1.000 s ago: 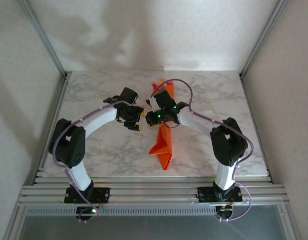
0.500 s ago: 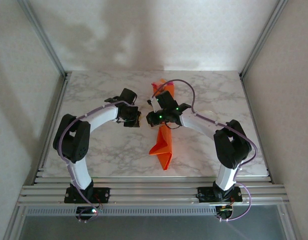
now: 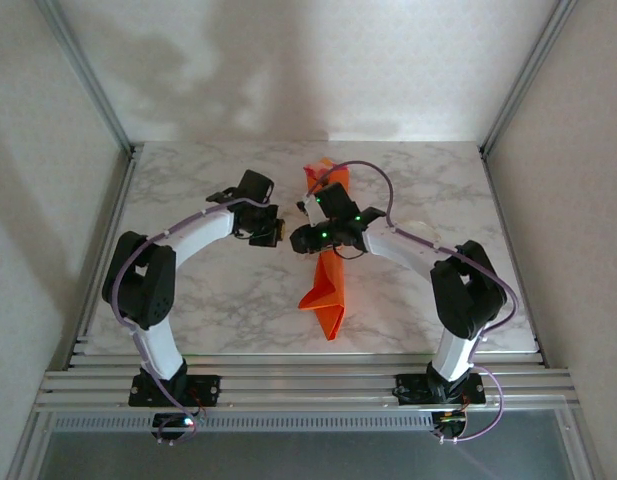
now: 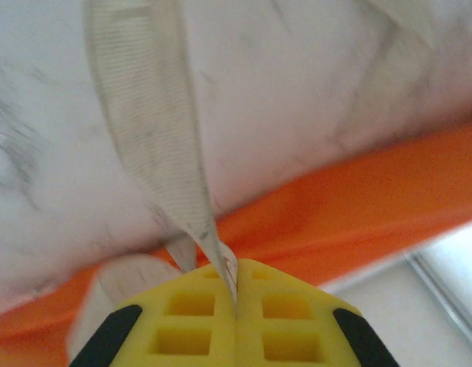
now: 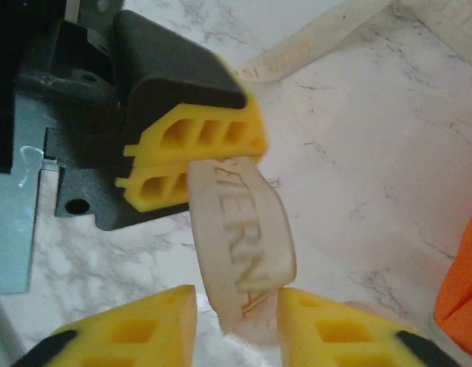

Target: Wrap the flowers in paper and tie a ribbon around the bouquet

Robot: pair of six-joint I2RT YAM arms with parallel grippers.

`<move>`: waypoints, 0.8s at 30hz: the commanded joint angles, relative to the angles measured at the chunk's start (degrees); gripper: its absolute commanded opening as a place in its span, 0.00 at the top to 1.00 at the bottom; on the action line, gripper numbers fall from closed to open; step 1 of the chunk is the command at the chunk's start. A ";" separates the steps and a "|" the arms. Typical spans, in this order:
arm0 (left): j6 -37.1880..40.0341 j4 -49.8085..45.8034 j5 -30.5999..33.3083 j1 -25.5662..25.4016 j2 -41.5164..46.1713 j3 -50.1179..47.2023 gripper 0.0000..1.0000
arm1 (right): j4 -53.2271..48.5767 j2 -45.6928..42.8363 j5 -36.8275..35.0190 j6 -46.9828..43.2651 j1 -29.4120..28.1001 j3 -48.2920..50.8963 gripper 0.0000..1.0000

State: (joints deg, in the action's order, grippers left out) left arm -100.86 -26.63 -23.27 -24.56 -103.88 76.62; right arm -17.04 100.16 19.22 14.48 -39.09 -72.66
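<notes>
The left gripper [image 3: 277, 232] has its yellow fingers pressed together on the ribbon [image 4: 148, 130]. In the left wrist view the two pads meet with no gap, and the pale strip comes out of the seam between them and rises over the marble table [image 4: 312, 69]. In the right wrist view the same left gripper [image 5: 191, 164] sits in the upper left, its pads clamped on one end of a short curl of ribbon [image 5: 247, 245] that carries faint printed letters. The curl bends down into the right gripper [image 5: 236, 325], whose fingers stand apart with the ribbon lying in the gap between them. I cannot tell whether it touches either pad. Another stretch of ribbon runs across the marble toward the upper right of that view.

From above, the two grippers face each other tip to tip, just beside one another, over the middle of the table [image 3: 188, 200]. The right gripper [image 3: 296, 238] is at the left side of the bouquet [image 3: 328, 295]. The bouquet lies flat as a long orange bundle, running from near the middle of the far edge back toward the near edge, and the right arm crosses over it. The flower heads are too small to make out. The orange paper [image 4: 373, 206] crosses as a band behind the left gripper's fingers, and a corner of it shows at the right edge of the right wrist view.
</notes>
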 commanded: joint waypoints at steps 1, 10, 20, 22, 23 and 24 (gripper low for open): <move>3.39 2.72 -3.82 -2.22 0.46 6.10 1.00 | 0.78 -6.89 5.67 0.22 3.76 1.30 0.56; 8.49 2.39 -9.67 -6.37 -1.90 11.34 1.00 | -0.25 -12.54 9.75 1.18 11.20 4.38 0.63; 5.77 7.33 -13.30 -9.23 -1.92 10.90 1.00 | -0.56 -16.98 -0.55 9.18 18.35 9.90 0.69; 5.75 7.77 -13.53 -10.08 -1.60 10.63 1.00 | -1.33 -17.36 -1.26 8.79 18.91 9.75 0.70; 5.97 7.97 -13.96 -10.58 -1.67 10.60 1.00 | -1.82 -17.50 -2.28 8.88 19.17 9.78 0.70; 6.39 7.62 -14.24 -11.00 -1.76 10.72 1.00 | -1.98 -17.62 -2.72 9.42 19.66 9.94 0.70</move>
State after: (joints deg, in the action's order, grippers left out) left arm -94.48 -20.38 -35.40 -34.13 -106.06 86.83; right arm -17.63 84.55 19.05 22.20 -19.70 -63.11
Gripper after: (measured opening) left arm 0.033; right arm 0.299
